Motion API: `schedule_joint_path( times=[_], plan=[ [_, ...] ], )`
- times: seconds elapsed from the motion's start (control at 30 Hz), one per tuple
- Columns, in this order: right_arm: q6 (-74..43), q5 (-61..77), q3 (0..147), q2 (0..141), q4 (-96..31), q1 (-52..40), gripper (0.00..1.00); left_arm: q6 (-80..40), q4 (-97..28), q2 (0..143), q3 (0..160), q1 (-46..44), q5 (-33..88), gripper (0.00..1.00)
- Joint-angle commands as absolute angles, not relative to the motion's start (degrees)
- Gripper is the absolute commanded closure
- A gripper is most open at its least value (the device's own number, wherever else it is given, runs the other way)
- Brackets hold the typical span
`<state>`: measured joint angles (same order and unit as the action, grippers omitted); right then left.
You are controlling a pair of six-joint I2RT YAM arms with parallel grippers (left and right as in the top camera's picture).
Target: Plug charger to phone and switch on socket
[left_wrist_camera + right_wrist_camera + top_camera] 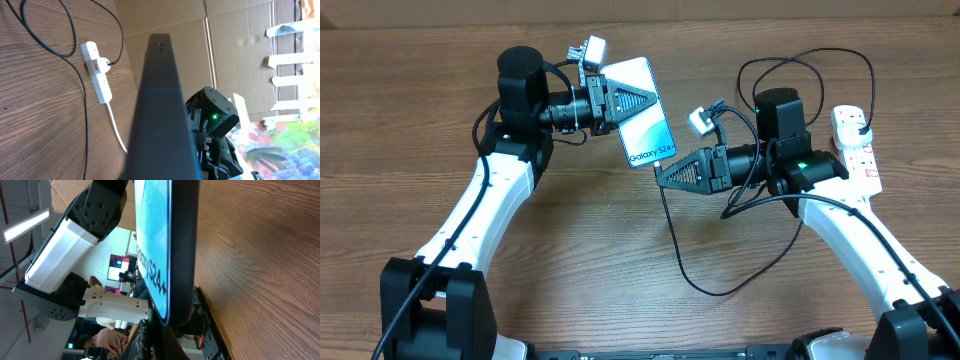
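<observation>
I'm seeing one phone (642, 125) reading "Galaxy S24+", one charger (678, 250), one socket (858, 150). The left gripper (645, 100) is pinching the phone; the right gripper (662, 174) is pinching the charger's end.

Phone (642, 112): light blue screen fading to white, dark lettering, black edge. Cable (86, 130): black. Socket (860, 160): white, reddish-pink panel, white cord. Table (620, 290): brown wood grain. Left arm (490, 200), right arm (850, 235): white shells, black joints; green light on right.
</observation>
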<state>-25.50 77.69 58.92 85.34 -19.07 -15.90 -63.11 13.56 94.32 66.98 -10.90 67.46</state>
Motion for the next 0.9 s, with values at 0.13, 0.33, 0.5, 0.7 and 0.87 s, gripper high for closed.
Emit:
schedule_joint_path(
  times=[0.13,0.33,0.5,0.7,0.87],
  plan=[
    [-25.54,78.08,59.99,83.96,-18.24,-16.14,0.96,-63.44,13.96,94.39,67.75,-12.08,68.42,0.96],
    [-25.54,78.08,59.99,83.96,-18.26,-16.14,0.96,-63.46,13.96,94.39,67.75,-12.23,67.05,0.96],
    [-25.54,78.06,59.99,83.96,-18.24,-16.14,0.96,-63.46,13.96,94.39,67.75,-12.91,67.09,0.96],
    [-25.54,78.08,59.99,83.96,-18.26,-16.12,0.96,-63.16,13.96,94.39,67.75,-12.88,69.65,0.96],
    [-25.52,78.08,59.99,83.96,-18.22,-16.01,0.96,-61.69,13.98,94.39,67.75,-12.67,75.26,0.96]
  ],
)
